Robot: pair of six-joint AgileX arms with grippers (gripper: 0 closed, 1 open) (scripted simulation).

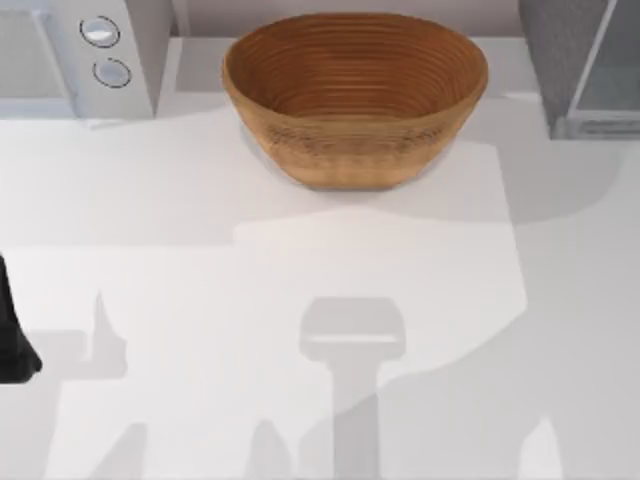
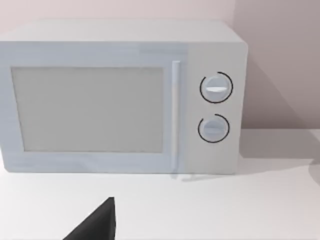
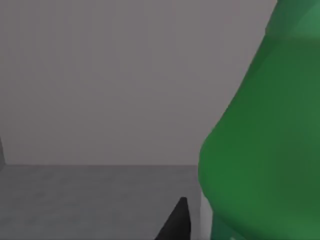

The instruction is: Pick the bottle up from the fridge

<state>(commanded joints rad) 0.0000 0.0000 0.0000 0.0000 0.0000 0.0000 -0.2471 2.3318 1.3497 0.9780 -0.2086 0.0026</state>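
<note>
The right gripper is reaching inside the fridge (image 1: 560,60) right beside the green bottle (image 3: 265,150), finger spread impossible to tell, and next seems to need centring before closing and lifting.

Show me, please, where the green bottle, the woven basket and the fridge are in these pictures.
bottle (image 3: 260,150): right wrist view, on its broad green body.
woven basket (image 1: 355,150): top view, on its near outer wall.
fridge (image 1: 560,40): top view, on its dark speckled side, at the table's right rear corner.
</note>
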